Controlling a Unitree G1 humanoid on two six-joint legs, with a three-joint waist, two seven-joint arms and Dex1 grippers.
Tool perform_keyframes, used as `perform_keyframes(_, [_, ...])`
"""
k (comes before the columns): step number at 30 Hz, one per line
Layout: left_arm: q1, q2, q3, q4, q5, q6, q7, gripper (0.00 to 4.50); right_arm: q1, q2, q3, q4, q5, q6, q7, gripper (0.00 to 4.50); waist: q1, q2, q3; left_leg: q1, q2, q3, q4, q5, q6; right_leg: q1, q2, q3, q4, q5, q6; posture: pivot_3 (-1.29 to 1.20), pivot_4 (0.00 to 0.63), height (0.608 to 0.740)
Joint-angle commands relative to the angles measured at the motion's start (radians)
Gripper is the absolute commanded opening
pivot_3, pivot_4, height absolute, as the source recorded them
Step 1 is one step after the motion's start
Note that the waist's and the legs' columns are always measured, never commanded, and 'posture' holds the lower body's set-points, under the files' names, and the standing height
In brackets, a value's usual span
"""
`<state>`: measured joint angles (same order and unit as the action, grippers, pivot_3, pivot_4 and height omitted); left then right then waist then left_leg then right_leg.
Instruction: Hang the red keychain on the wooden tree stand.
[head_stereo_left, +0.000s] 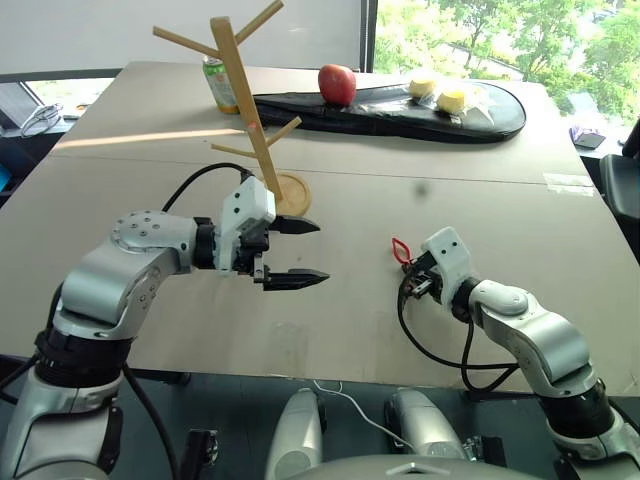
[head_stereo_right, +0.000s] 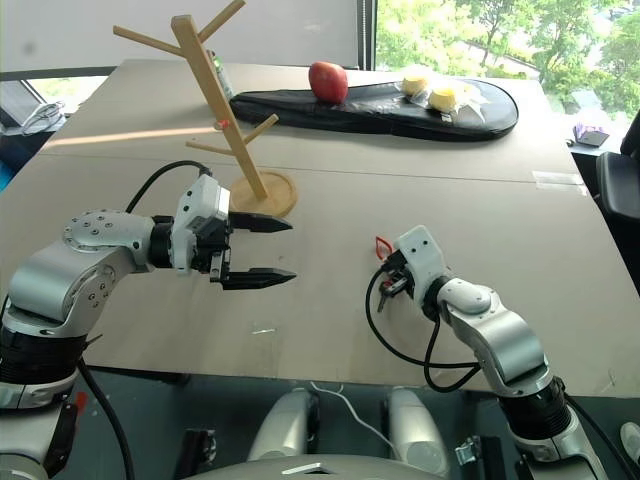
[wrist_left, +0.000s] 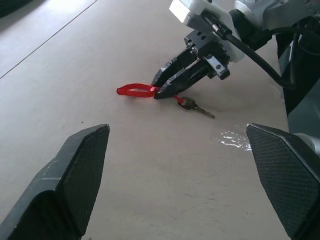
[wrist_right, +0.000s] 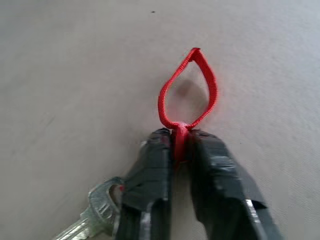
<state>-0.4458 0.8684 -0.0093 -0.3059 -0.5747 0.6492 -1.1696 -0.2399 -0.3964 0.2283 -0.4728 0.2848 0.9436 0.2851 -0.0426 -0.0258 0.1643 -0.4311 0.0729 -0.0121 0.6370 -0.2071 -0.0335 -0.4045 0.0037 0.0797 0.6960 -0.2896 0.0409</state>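
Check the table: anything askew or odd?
Nothing is spilled or damaged. The wooden tree stand leans in the head views, though its base looks flat. The right claw pinches the red keychain on the table.

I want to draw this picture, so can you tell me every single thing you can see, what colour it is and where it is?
red keychain: one, red strap with a silver key, on the table, strap pinched in the right gripper
wooden tree stand: one, light wood, far left part of the table
table: one, beige
can: one, green, behind the stand
apple: one, red, on the black bag
black bag: one, long and flat, at the far edge
yellow things: two, in clear wrap on the bag; cannot tell what they are
left gripper: one, black jaws open, hanging near the stand's base
right gripper: one, black jaws shut on the strap
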Motion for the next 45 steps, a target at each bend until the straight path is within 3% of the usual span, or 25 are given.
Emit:
perform_keyframes(1, [-0.009, -0.002, 0.015, -0.037, -0.017, -0.002, 0.005, 4.50, 0.011, -0.005, 0.013, 0.001, -0.014, -0.013, 0.016, 0.12, 0.000, 0.000, 0.000, 0.000, 0.000, 0.000, 0.000, 0.000, 0.000, 0.000, 0.000, 0.000, 0.000, 0.000, 0.000, 0.00, 0.150, 0.740])
perform_keyframes(9, [-0.003, 0.001, 0.058, -0.043, -0.054, 0.037, 0.038, 4.50, 0.016, -0.046, -0.078, -0.037, 0.026, -0.076, 0.097, 0.12, 0.003, 0.000, 0.000, 0.000, 0.000, 0.000, 0.000, 0.000, 0.000, 0.000, 0.000, 0.000, 0.000, 0.000, 0.000, 0.00, 0.150, 0.740])
perform_keyframes(15, [-0.002, -0.042, 0.262, -0.081, -0.254, 0.240, 0.240, 4.50, -0.037, -0.031, -0.176, -0.120, 0.146, -0.202, 0.220, 0.12, -0.003, 0.000, 0.002, 0.000, 0.000, 0.000, 0.000, 0.000, 0.000, 0.000, 0.000, 0.000, 0.000, 0.000, 0.000, 0.00, 0.150, 0.740])
perform_keyframes(20, [0.049, -0.069, 0.435, -0.176, -0.460, 0.363, 0.423, 4.50, -0.114, 0.023, -0.152, -0.113, 0.168, -0.315, 0.267, 0.12, 0.000, 0.000, 0.002, 0.000, 0.001, -0.001, 0.000, 0.000, 0.000, 0.000, 0.000, -0.001, 0.000, 0.000, 0.000, 0.00, 0.150, 0.740])
perform_keyframes(25, [0.090, -0.132, 0.599, -0.227, -0.705, 0.374, 0.715, 4.50, -0.226, 0.113, -0.065, 0.019, 0.089, -0.466, 0.275, 0.12, 0.000, -0.001, 0.002, 0.000, 0.001, -0.001, 0.001, 0.000, 0.000, 0.000, 0.000, -0.001, 0.001, 0.000, 0.000, 0.00, 0.150, 0.740])
perform_keyframes(32, [0.210, -0.091, 0.718, -0.278, -0.940, 0.303, 0.895, 4.50, -0.413, 0.247, -0.015, 0.274, 0.000, -0.639, 0.275, 0.12, 0.001, -0.001, 0.002, 0.000, 0.000, -0.002, 0.001, 0.000, -0.001, 0.000, -0.001, -0.002, 0.001, 0.000, 0.000, 0.00, 0.150, 0.740])
perform_keyframes(36, [0.302, -0.062, 0.778, -0.306, -0.992, 0.262, 0.932, 4.50, -0.504, 0.319, 0.007, 0.417, -0.054, -0.737, 0.268, 0.12, 0.002, 0.000, 0.002, 0.000, 0.000, -0.002, 0.000, 0.000, -0.001, 0.001, -0.002, -0.002, 0.000, 0.000, 0.000, 0.00, 0.150, 0.740])
perform_keyframes(45, [0.445, -0.021, 0.887, -0.284, -0.958, 0.178, 0.889, 4.50, -0.609, 0.425, 0.068, 0.649, -0.181, -0.888, 0.254, 0.12, 0.006, 0.000, 0.002, 0.000, 0.000, -0.002, 0.000, 0.000, -0.001, 0.000, -0.002, -0.003, 0.000, 0.000, -0.001, 0.00, 0.150, 0.740])
